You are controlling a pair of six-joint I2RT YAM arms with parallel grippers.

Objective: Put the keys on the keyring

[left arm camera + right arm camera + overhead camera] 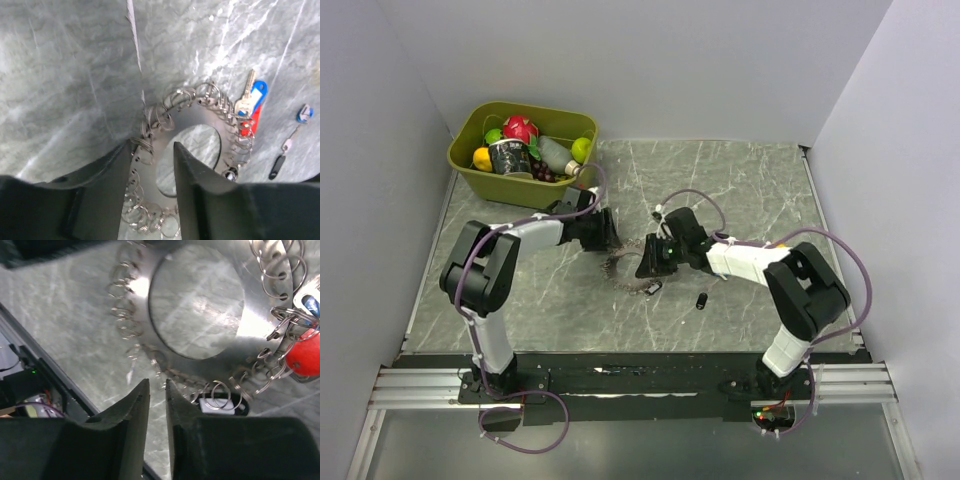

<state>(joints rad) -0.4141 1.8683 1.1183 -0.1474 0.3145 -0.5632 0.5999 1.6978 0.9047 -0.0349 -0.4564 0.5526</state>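
Observation:
The keyring point(167, 127) is a flat metal ring plate with several small split rings round its rim; it lies between the grippers point(623, 266). My left gripper point(153, 146) is open around the plate's band, one finger at the outer rim and one in the centre hole. A blue-headed key point(254, 95) and a red-headed key point(246, 126) hang on rim rings. A small blue-and-white key point(303, 113) and a black key point(276, 166) lie loose on the table. My right gripper point(158, 382) is just off the plate's rim point(260, 325), jaws almost together with nothing between. The red head point(303, 358) shows there too.
A green bin point(465, 165) with fruit and a can stands at the back left. In the top view the black key point(701, 300) and a whitish key point(655, 288) lie on the marble table in front of the right gripper point(650, 258). Grey walls stand on three sides.

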